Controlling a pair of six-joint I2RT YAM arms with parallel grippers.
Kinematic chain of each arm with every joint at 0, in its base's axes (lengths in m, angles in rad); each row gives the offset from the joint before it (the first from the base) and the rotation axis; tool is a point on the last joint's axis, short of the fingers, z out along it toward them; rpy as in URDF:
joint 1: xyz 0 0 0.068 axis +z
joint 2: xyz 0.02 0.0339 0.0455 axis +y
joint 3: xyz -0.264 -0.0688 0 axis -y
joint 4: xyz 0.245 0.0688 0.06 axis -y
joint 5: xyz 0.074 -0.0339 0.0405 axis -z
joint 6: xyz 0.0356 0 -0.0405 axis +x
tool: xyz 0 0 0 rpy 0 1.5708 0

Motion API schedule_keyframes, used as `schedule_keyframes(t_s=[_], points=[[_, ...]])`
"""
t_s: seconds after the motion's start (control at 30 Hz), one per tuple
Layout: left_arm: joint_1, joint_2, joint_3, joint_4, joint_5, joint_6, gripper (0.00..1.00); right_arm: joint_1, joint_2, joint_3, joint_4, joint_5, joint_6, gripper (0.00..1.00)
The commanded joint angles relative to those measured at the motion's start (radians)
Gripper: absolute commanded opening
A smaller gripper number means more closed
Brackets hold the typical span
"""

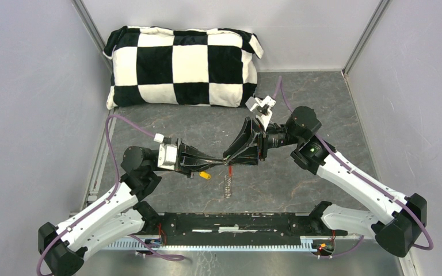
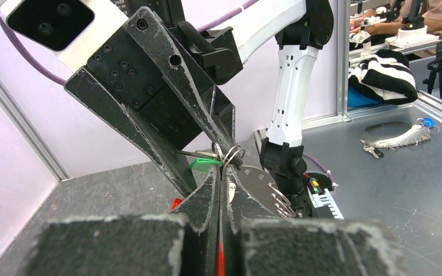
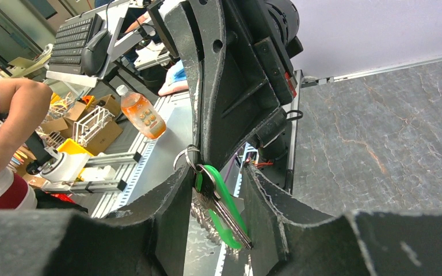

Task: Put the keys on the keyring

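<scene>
Where the arms meet mid-worktop (image 1: 322, 195), we list:
- left gripper (image 2: 221, 172): fully closed on the keyring (image 2: 233, 154), with the red tag (image 1: 229, 171) hanging below and the yellow key (image 1: 205, 175) down on the worktop.
- right gripper (image 3: 217, 172): half open about the green key (image 3: 224, 213); we cannot tell whether it grips.
- checkered pillow (image 1: 184, 66): against the far edge, with open worktop to its right.

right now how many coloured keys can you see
2: the green key between the fingers of the right gripper, and the yellow key down on the worktop. Others may be hidden.
</scene>
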Motion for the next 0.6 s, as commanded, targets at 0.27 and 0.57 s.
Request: schedule_keyframes(t_s=[0.27,0.57], points=[[-0.001,-0.035,-0.016,0.098,-0.024,-0.028,0.02,-0.042,0.053,0.078,-0.027,-0.013,-0.007,0.46],[-0.001,-0.041,-0.031,0.096,-0.029,-0.029,0.02,-0.047,0.059,0.097,-0.063,-0.035,-0.039,0.52]])
